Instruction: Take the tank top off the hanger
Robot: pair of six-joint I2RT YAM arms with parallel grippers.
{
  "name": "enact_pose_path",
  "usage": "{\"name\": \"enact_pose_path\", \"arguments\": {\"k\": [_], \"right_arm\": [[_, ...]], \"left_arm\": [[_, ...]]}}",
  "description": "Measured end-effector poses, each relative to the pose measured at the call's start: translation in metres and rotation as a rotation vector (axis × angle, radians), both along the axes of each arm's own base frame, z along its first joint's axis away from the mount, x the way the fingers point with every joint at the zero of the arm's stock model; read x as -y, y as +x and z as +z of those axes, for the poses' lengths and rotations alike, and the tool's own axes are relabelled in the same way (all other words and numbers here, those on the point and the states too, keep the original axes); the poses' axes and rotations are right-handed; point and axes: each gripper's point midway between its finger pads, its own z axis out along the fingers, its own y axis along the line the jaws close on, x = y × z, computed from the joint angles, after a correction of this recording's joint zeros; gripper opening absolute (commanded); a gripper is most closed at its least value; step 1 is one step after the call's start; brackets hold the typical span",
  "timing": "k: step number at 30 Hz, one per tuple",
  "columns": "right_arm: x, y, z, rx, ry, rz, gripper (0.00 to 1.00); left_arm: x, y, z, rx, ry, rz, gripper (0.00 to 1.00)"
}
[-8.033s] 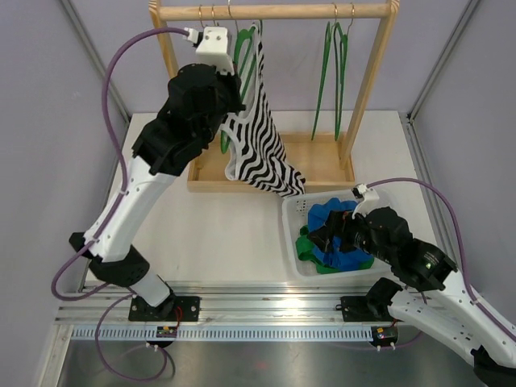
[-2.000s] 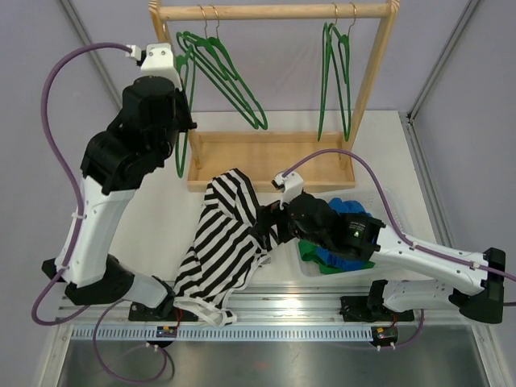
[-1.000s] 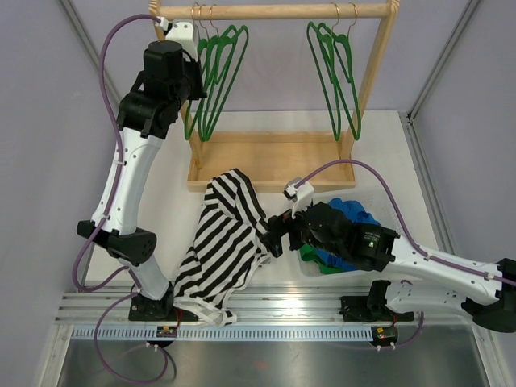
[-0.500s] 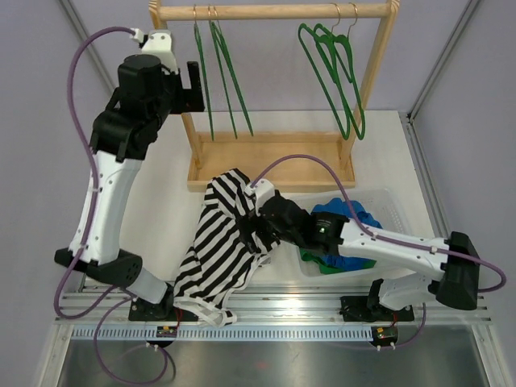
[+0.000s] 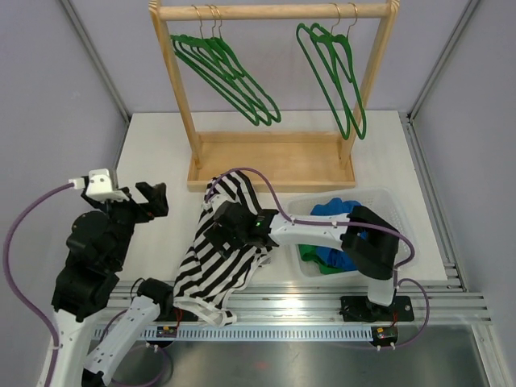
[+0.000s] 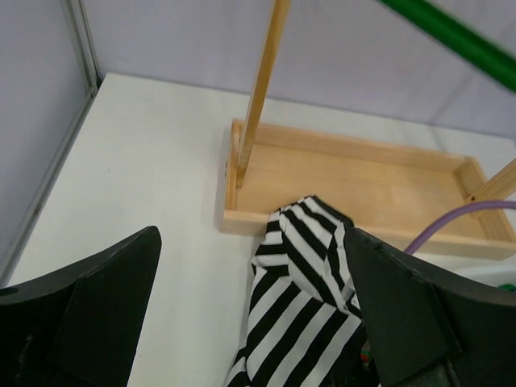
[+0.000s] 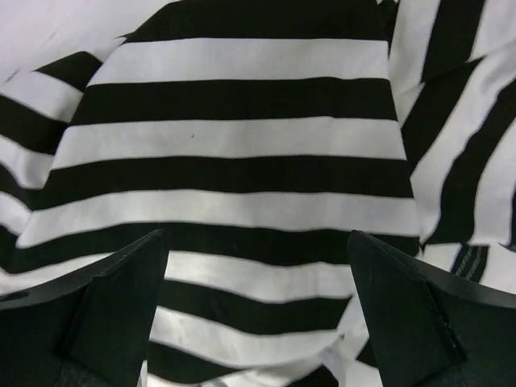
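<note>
Top external view shows the striped tank top [image 5: 211, 266] off the green hangers [image 5: 234, 81], crumpled on the tabletop [image 5: 161, 145] at its near edge. The right gripper [image 5: 234, 223] is low over it, jaws released. The left gripper [image 5: 141, 201] stands further left, jaws released too.

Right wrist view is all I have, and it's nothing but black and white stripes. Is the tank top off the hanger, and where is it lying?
Observer: It's off. The tank top lies crumpled on the table, its upper end at the front edge of the wooden rack.
Operator: Anything left on the hangers?
Observer: No. The green hangers on the rod are all bare.
Operator: Where's the left hand?
Observer: The left hand is open and empty, off to the left of the tank top and not touching it.
</note>
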Motion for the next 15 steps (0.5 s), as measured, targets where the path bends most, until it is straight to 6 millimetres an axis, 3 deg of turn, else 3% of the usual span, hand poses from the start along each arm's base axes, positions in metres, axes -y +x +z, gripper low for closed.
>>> {"name": "enact_pose_path", "arguments": {"k": [4,7,8,11,12,15], "right_arm": [[-0.008,0.004,-0.030,-0.021,-0.053,-0.003,1.00],[-0.009,0.007,-0.055,-0.037,-0.116,-0.015,0.95],[-0.011,0.010,-0.057,-0.031,-0.125,-0.024,0.85],[-0.019,0.012,-0.058,-0.027,-0.120,-0.022,0.36],[-0.022,0.012,-0.057,-0.030,-0.112,-0.017,0.05],[-0.025,0.012,-0.057,-0.037,-0.104,-0.022,0.00]], "left_arm": [[0.003,0.006,-0.052,-0.084,0.032,-0.003,0.99],[0.003,0.010,-0.072,-0.129,0.051,0.002,0.99],[0.003,0.009,-0.075,-0.133,0.052,0.003,0.99],[0.002,0.008,-0.079,-0.133,0.052,0.004,0.99],[0.002,0.007,-0.078,-0.129,0.051,0.003,0.99],[0.002,0.005,-0.078,-0.117,0.046,0.001,0.99]]}}
